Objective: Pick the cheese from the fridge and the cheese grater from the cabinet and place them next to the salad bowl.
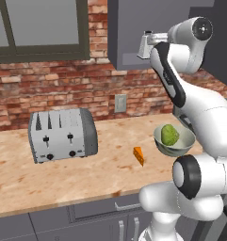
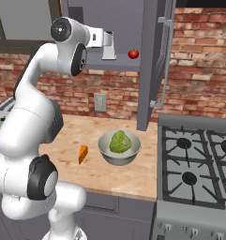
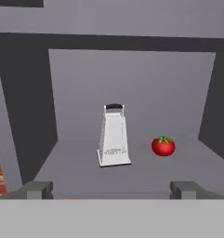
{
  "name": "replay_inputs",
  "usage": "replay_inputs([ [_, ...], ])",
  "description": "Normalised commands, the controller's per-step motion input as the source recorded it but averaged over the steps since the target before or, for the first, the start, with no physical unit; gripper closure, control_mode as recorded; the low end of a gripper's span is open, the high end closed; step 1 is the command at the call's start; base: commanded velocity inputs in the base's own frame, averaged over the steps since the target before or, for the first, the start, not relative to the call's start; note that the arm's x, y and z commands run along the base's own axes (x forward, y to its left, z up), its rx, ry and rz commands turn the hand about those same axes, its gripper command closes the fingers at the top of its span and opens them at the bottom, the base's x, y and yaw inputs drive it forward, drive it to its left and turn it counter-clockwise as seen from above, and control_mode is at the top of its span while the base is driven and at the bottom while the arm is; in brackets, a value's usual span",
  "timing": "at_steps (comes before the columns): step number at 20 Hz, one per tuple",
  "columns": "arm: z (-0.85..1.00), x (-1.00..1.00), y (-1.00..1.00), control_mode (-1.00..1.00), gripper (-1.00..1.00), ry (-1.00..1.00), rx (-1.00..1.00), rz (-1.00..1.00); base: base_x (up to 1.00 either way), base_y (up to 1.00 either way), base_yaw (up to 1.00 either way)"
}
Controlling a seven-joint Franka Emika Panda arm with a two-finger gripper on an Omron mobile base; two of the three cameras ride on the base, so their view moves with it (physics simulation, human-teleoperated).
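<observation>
A robot gripper (image 3: 111, 189), jaws standing wide and holding nothing, is facing the upright cheese grater (image 3: 114, 136) in the cabinet (image 3: 132, 69); a careless reach risks toppling it or nudging the tomato (image 3: 163, 146).

We note the cheese grater (image 3: 113, 137) as pale brushed metal with a dark handle. The tomato (image 3: 163, 146) is glossy red. The cabinet (image 3: 132, 79) reads matt dark grey and smooth. The counter (image 1: 63, 174) looks like mottled, polished stone. The toaster (image 1: 63, 135) is satin metal, the brick wall (image 1: 49, 89) rough, and the salad bowl (image 2: 105, 152) glazed and smooth.
</observation>
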Motion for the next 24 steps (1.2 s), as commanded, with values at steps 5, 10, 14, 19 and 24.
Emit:
replay_inputs([
  [5,-0.25,0.17,-0.01,-1.0,-1.0,0.15,0.0,0.0,0.0,0.0,0.0],
  [10,-0.02,0.26,-0.02,-1.0,-1.0,0.0,0.0,0.0,0.0,0.0,0.0],
  [14,-0.29,0.44,0.0,-1.0,-1.0,0.0,0.0,0.0,0.0,0.0,0.0],
  [19,-0.21,0.45,0.0,-1.0,-1.0,0.0,0.0,0.0,0.0,0.0,0.0],
  [24,-0.13,0.43,-0.04,-1.0,-1.0,-0.01,0.0,0.0,0.0,0.0,0.0],
])
